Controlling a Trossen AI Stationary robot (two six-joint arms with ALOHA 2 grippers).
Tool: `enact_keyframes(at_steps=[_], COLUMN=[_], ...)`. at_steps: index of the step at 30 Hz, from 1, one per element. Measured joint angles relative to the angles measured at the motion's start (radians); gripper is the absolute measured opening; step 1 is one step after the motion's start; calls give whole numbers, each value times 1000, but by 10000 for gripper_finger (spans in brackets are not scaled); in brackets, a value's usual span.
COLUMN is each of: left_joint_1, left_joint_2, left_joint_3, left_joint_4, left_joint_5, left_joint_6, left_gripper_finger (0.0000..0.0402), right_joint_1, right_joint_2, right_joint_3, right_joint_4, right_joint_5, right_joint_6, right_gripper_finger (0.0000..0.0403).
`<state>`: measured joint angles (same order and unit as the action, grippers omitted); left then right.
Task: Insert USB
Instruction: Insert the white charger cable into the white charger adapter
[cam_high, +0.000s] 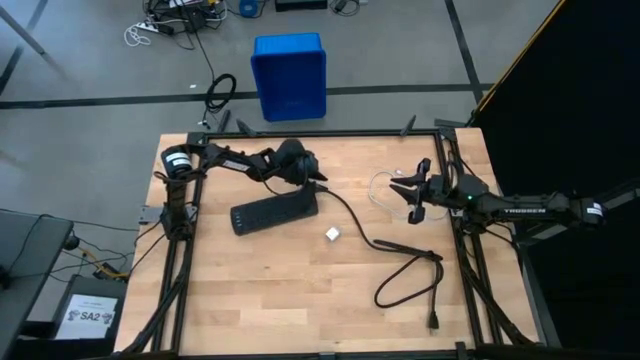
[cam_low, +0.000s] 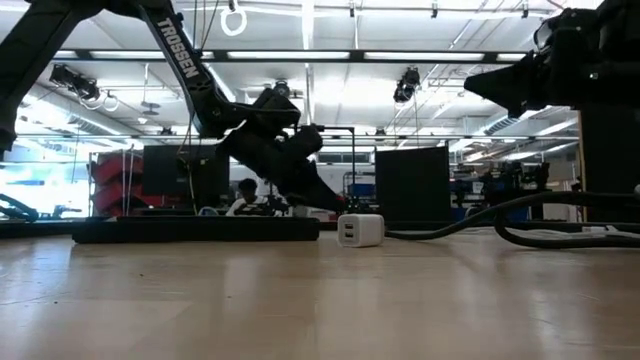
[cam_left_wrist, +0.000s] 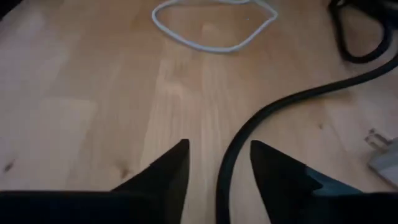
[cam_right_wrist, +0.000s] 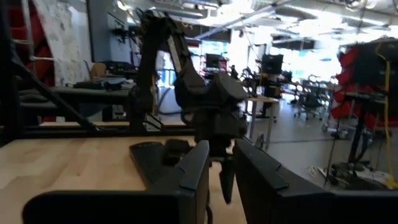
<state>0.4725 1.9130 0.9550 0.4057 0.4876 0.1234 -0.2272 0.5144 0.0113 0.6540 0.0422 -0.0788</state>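
Note:
The thin white USB cable (cam_high: 383, 188) lies in a loose loop on the table at the far right; it also shows in the left wrist view (cam_left_wrist: 211, 37). My right gripper (cam_high: 405, 198) is raised above the table beside the loop, pointing level toward the table's left, open and empty (cam_right_wrist: 222, 149). My left gripper (cam_high: 322, 186) points down at the right end of the black power strip (cam_high: 275, 213). It is open, with a finger on either side of the thick black cord (cam_left_wrist: 227, 168), and shows no touch. A white charger cube (cam_high: 333, 234) sits near the strip.
The black cord (cam_high: 400, 265) runs from the strip toward the table's right and near side, loops, and ends in a plug near the front edge. A blue bin (cam_high: 290, 75) stands on the floor beyond the far edge. Bare wood lies at the near left.

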Motion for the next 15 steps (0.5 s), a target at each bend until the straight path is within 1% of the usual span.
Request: enact_keyframes(at_steps=[4, 7, 9, 11, 13, 15], left_joint_1=[-34, -55, -81, -128, -179, -227], left_joint_2=[-69, -121, -147, -158, -155, -152], left_joint_3=[8, 8, 8, 8, 8, 8], left_joint_4=[5, -18, -42, -55, -76, -98], left_joint_5=[-5, -48, -54, -51, -49, -86], left_joint_6=[75, 81, 74, 59, 55, 63], left_gripper_finger=[182, 182, 182, 182, 182, 182], right_joint_1=[0, 0, 0, 0, -2, -5], right_joint_2=[14, 16, 16, 19, 31, 59], right_joint_3=[0, 0, 0, 1, 25, 77], right_joint_4=[2, 2, 1, -7, -85, -227], right_joint_5=[3, 3, 12, 43, 79, 105], right_joint_6=[0, 6, 15, 45, 82, 113], right_gripper_finger=[53, 54, 54, 54, 54, 54])
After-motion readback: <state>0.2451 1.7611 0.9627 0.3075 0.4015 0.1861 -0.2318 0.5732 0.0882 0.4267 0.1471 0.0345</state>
